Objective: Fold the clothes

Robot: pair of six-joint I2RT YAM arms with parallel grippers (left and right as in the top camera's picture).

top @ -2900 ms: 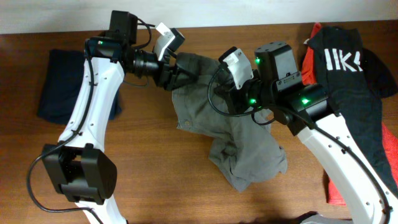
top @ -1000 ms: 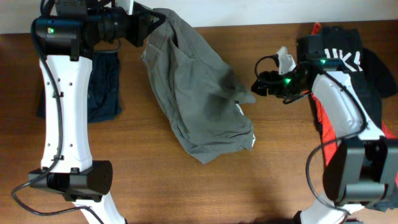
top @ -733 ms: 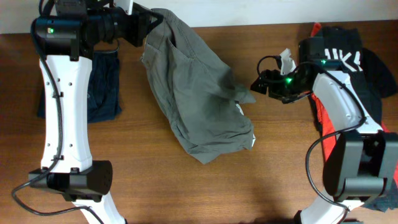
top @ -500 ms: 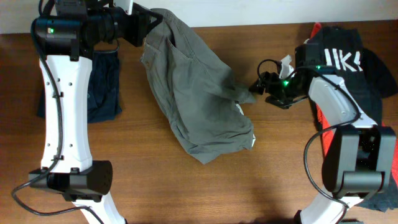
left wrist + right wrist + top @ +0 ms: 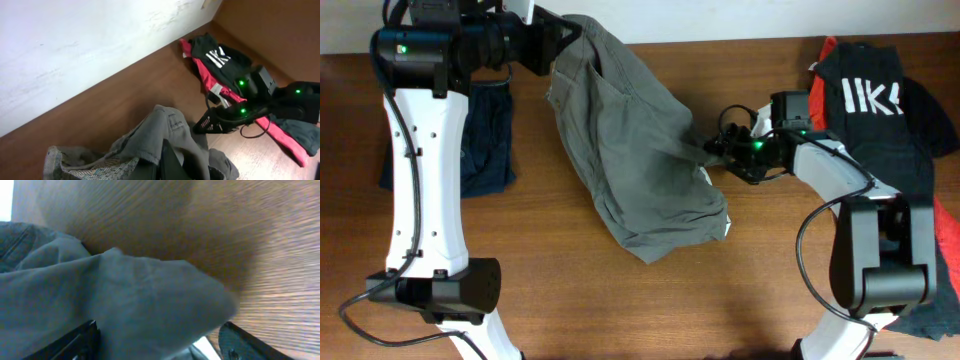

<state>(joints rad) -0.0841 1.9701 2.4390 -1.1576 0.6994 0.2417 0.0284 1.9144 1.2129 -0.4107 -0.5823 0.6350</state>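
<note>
The grey-khaki trousers (image 5: 630, 140) lie crumpled across the table's middle, their top end lifted at the far edge. My left gripper (image 5: 564, 36) is shut on that raised end; in the left wrist view the cloth (image 5: 165, 132) drapes over its fingers (image 5: 172, 162). My right gripper (image 5: 712, 152) is low at the trousers' right edge. In the right wrist view a fold of grey cloth (image 5: 150, 295) lies between the wide-apart fingers (image 5: 245, 342), so the gripper (image 5: 160, 347) is open around it.
Dark navy trousers (image 5: 485, 140) lie at the far left, partly under the left arm. A black T-shirt with white print (image 5: 870, 90) and a red garment (image 5: 825, 55) are piled at the right. A wall runs along the table's far edge (image 5: 75, 45).
My right gripper has moved left and down from beside the T-shirt pile to the trousers' right edge, with cloth now between its fingers. The left arm and the trousers have stayed put over the last second.
</note>
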